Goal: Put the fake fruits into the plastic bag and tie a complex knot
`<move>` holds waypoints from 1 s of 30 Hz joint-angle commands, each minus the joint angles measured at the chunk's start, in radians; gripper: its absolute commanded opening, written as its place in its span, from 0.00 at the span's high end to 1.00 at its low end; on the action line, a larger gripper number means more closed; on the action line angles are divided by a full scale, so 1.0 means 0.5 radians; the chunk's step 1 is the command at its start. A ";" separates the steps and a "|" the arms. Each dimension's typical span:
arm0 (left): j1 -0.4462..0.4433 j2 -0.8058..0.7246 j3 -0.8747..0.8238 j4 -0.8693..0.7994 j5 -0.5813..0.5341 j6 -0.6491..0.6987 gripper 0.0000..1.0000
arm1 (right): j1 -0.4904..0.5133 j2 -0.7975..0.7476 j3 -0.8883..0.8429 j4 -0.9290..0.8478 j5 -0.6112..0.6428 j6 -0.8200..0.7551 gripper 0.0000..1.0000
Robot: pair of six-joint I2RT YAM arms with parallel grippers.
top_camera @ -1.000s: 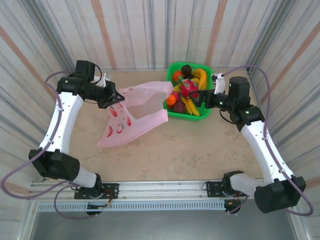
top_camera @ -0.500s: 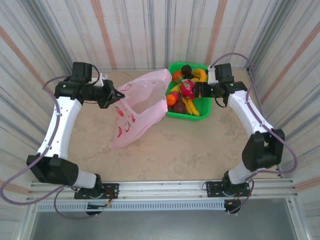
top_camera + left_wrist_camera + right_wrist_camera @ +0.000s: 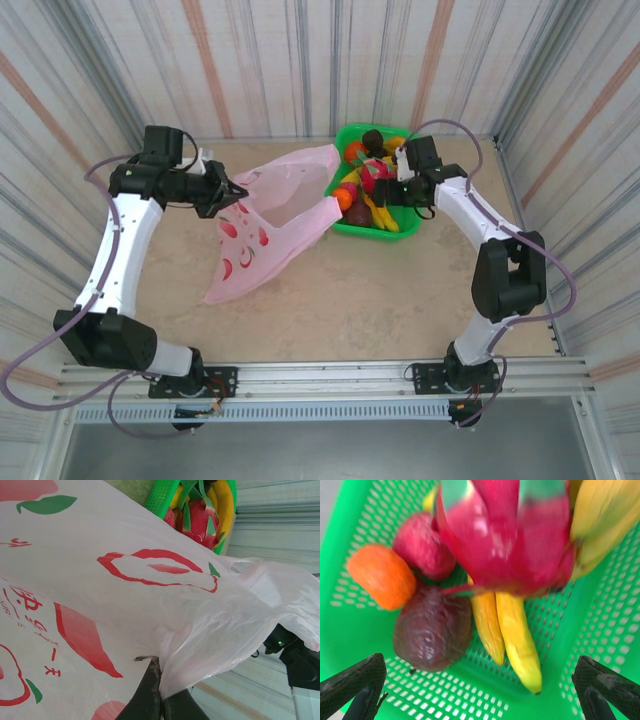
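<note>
Overhead, our left pincer is clenched on the thin translucent pink plastic bag beside the green perforated tray. Left wrist: we judge that pinch slim; film may slip. Right wrist: our released right pincer hovers above crowded glossy toy fruits, risking a fumble.

Beige stone-look counter, evenly lit, with soft shadows. Walls behind the counter and on both its sides have vertical grey, white and rust-orange stripes. An aluminium rail runs along the counter's near edge.
</note>
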 commanded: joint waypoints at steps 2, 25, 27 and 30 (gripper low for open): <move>0.014 -0.056 -0.025 0.009 0.026 0.002 1.00 | 0.002 -0.055 -0.115 -0.054 -0.007 0.107 0.01; 0.041 -0.062 -0.091 0.050 0.051 -0.020 1.00 | -0.269 -0.440 -0.596 -0.393 0.318 -0.075 0.01; 0.040 -0.062 -0.106 0.076 0.079 -0.040 1.00 | -0.265 -0.489 -0.579 -0.392 0.264 -0.090 0.01; 0.038 -0.067 -0.117 0.092 0.095 -0.047 1.00 | -0.254 -0.524 -0.448 -0.456 0.229 -0.132 0.01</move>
